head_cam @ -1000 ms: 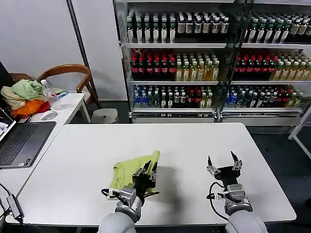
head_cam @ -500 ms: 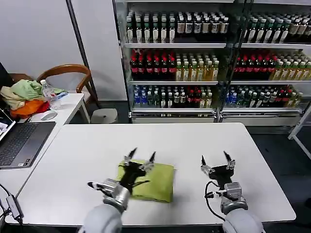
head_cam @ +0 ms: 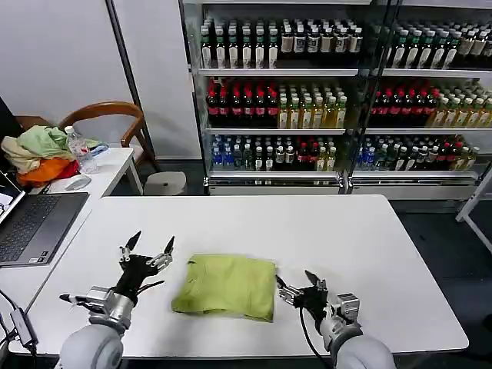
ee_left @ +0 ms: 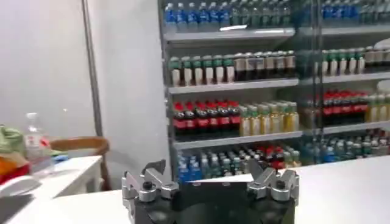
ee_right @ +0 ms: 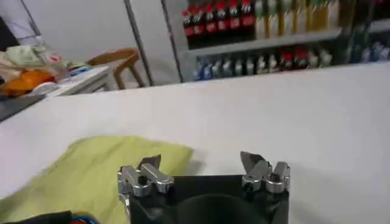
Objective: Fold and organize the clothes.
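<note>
- Left gripper (head_cam: 151, 249) hovers with fingers spread apart, holding nothing, just left of the T-shirt (head_cam: 228, 286).
- Right gripper (head_cam: 294, 283), fingers apart and empty, sits at the shirt's near right corner.
- The lime T-shirt lies folded on the white table (head_cam: 346, 238), near the front edge.

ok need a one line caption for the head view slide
Folded T-shirt lies flat on the white table, open left gripper and open right gripper flanking it, neither touching.

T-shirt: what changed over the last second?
The left claw let go of the T-shirt after laying its raised flap over, then drew back to the robot's left, open. The right claw moved in beside the shirt's right edge. The shirt now lies folded flat.
</note>
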You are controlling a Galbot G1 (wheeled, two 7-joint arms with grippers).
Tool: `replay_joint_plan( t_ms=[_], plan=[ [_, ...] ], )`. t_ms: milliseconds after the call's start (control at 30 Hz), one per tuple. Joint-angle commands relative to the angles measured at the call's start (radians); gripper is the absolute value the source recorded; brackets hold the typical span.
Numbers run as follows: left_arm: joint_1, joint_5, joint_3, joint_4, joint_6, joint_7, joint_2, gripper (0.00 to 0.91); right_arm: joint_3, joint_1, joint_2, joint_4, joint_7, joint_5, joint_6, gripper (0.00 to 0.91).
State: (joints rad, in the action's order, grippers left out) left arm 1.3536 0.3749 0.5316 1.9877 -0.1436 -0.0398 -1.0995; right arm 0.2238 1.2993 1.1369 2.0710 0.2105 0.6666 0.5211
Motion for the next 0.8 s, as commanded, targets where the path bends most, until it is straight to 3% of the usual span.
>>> replay_joint_plan(
  t_ms=[33, 500, 567, 600, 633, 800],
  plan=[
    [0.053, -0.023, 0.117, -0.025, 0.044, 0.034, 0.034, 0.907, -0.043, -0.05, 0.01, -0.066, -0.039, 0.253, 0.057, 0.907],
    [0.06, -0.025, 0.118, -0.043, 0.046, 0.025, 0.031, 0.907, -0.077, -0.065, 0.028, -0.115, -0.039, 0.287, 0.057, 0.907],
    [0.06, -0.026, 0.115, -0.043, 0.046, 0.025, 0.031, 0.907, -0.076, -0.064, 0.033, -0.114, -0.041, 0.303, 0.056, 0.443],
    [0.059, -0.026, 0.113, -0.044, 0.046, 0.025, 0.031, 0.907, -0.078, -0.064, 0.035, -0.116, -0.045, 0.303, 0.056, 0.05],
    [0.059, -0.026, 0.112, -0.044, 0.046, 0.024, 0.031, 0.907, -0.08, -0.063, 0.035, -0.116, -0.045, 0.304, 0.056, 0.0],
    [0.065, -0.026, 0.11, -0.04, 0.044, 0.022, 0.028, 0.907, -0.084, -0.062, 0.038, -0.124, -0.035, 0.307, 0.056, 0.0]
  ],
)
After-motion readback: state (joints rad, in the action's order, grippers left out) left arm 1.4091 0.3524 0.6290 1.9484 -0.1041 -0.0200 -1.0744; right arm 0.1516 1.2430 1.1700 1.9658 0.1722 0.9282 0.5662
